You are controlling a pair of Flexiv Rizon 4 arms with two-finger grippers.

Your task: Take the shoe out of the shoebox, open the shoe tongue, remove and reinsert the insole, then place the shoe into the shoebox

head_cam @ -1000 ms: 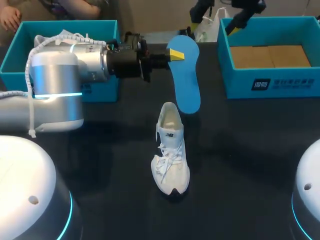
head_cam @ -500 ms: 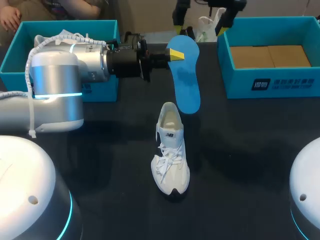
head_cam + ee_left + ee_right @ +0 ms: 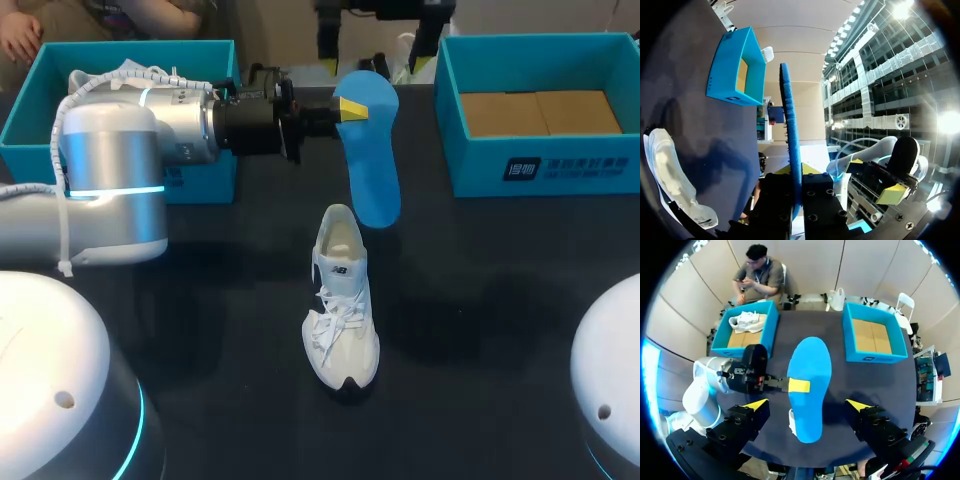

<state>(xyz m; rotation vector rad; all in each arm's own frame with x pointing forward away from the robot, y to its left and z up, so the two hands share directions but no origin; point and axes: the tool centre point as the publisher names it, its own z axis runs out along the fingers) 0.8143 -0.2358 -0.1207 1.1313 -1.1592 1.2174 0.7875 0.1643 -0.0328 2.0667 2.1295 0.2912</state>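
- Two claws over a dark table (image 3: 480, 300), with one white shoe (image 3: 340, 300) standing upright on it between two teal boxes.
- Left claw (image 3: 345, 108) closed on the blue insole (image 3: 372, 160), pinching it at its side edge and holding it clear of the table.
- Insole's long axis running from the far side toward the robot, roughly in line with the shoe; near end hanging just beyond the shoe's heel opening, not yet inside.
- Shoe with toe toward the robot, laces up, mouth facing the insole.
- Right claw (image 3: 376, 62) spread wide and gripping nothing, hovering near the insole's far end.
- From the right wrist: insole (image 3: 810, 365) straight ahead of the right claw (image 3: 807, 405), lying lengthwise in the gap between the open fingers (image 3: 756, 404), neither one touching it.
- From the left wrist: insole (image 3: 790, 125) seen edge-on, rising from the left claw (image 3: 795, 200), shoe (image 3: 670, 175) off to one side on the table.
- Right shoebox (image 3: 540, 170) with only its cardboard liner showing; left shoebox (image 3: 30, 110) with a second white shoe (image 3: 110, 75) inside.
- Likely reinsertion step: left arm already carrying the insole, near end closest to the shoe mouth.
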